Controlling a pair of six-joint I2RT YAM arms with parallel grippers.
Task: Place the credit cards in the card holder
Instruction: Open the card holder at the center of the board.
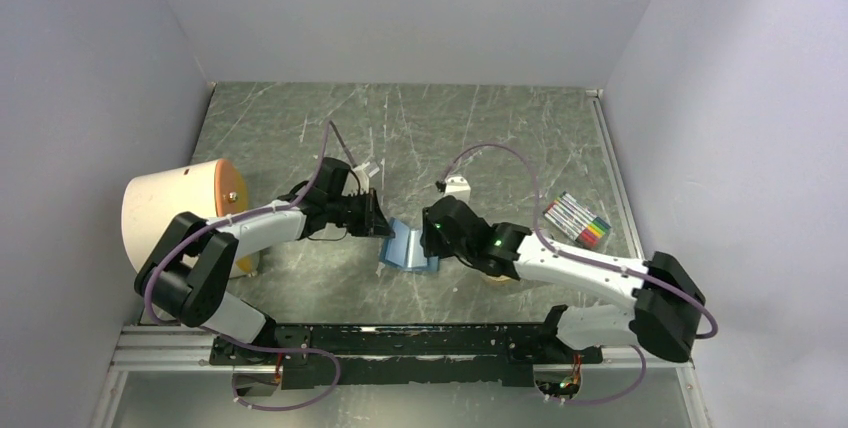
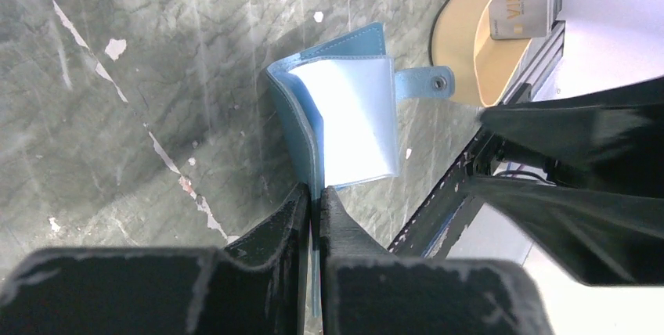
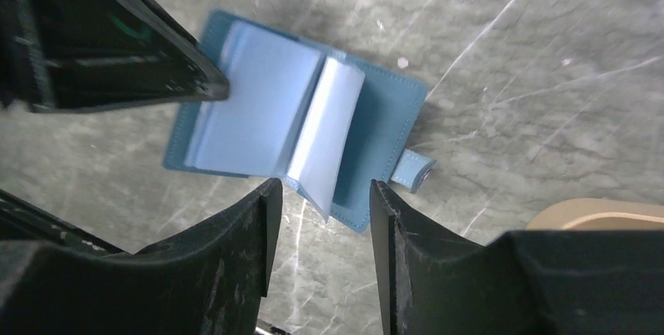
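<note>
Nearest the front edge of the table (image 1: 400,128), right of centre, a tan tray (image 2: 462,45) with a smooth rounded rim lies partly under the right arm. It carries one credit card (image 2: 523,2), a thin, pale silver-beige rectangle printed "VIP". Any further cards cannot be made out. Just left of the tray, midway between the left and right edges and nearer the front edge than the far one, the card holder (image 3: 387,127) lies open. It is a small teal-blue rectangular wallet with stitched borders and a matte, leather-like cover. Its pale blue inner leaves (image 3: 258,108) are thin, glossy and flexible, and one stands up from the spine. With the covers spread, its long axis runs left to right between the two grippers. The snap tab (image 3: 413,171), a short strap with a metal stud, points right and toward the tray without touching it. The left gripper (image 2: 315,194) is clenched on the edge of the left cover, holding that cover tilted up off the table. The right gripper (image 3: 321,194) hangs over the right half with its jaws apart, gripping nothing; the lower corner of the raised leaf shows between them. Farther back, near the right edge, lies a flat marker pack (image 1: 578,220) with coloured caps. By the left edge stands a large cream drum-shaped object (image 1: 170,210). The table has a dark green, marble-patterned, scratched face.
</note>
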